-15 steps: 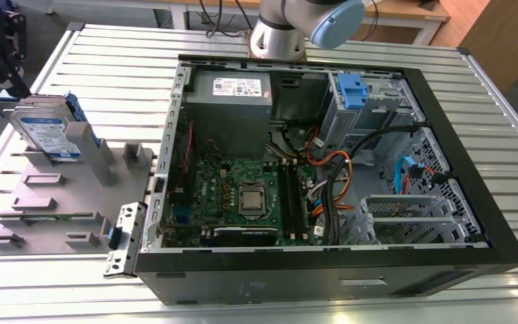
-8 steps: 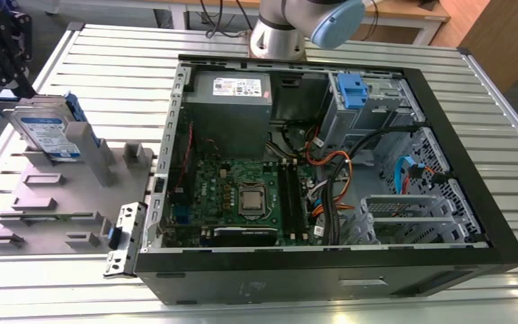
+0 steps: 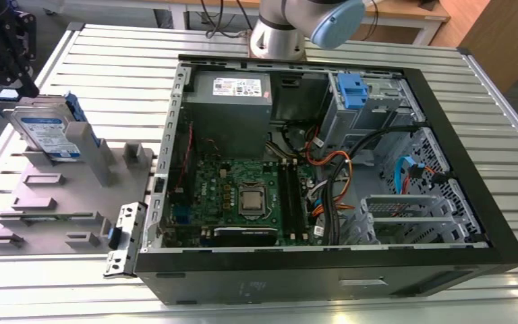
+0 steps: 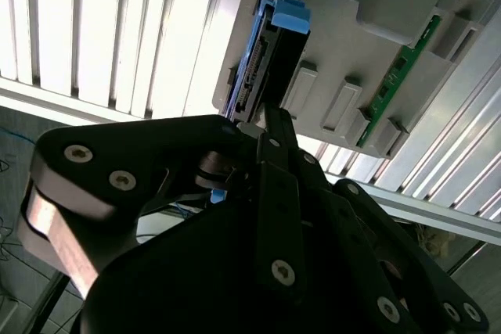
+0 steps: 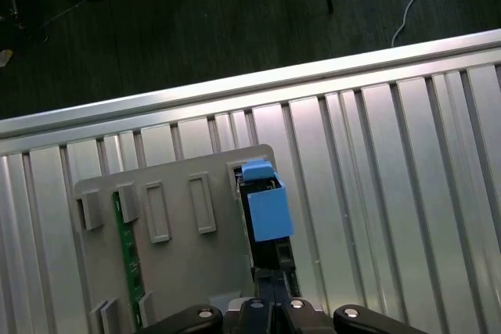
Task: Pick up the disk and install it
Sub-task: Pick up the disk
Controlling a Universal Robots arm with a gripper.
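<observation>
The disk (image 3: pixel 48 131) stands upright in a slot of the grey holder (image 3: pixel 61 196) at the exterior view's left, its white-and-blue label facing forward. In both wrist views its blue end tab (image 5: pixel 266 209) (image 4: pixel 286 13) sticks out of the holder. My black gripper (image 3: pixel 11 79) hovers just above and behind the disk's upper end. Its fingers (image 5: pixel 272 291) look pressed together with nothing between them. In the second wrist view the gripper (image 4: pixel 270 119) sits close to the disk's connector edge (image 4: pixel 246 87); contact cannot be made out.
The open computer case (image 3: pixel 475 223) lies to the exterior view's right, with motherboard, cables, a grey power-supply box (image 3: pixel 232 91) and a blue clip (image 3: pixel 352 91) at the drive bay. A green board (image 5: pixel 129 248) lies in the holder. The slatted metal table (image 5: pixel 376 177) ends near the holder.
</observation>
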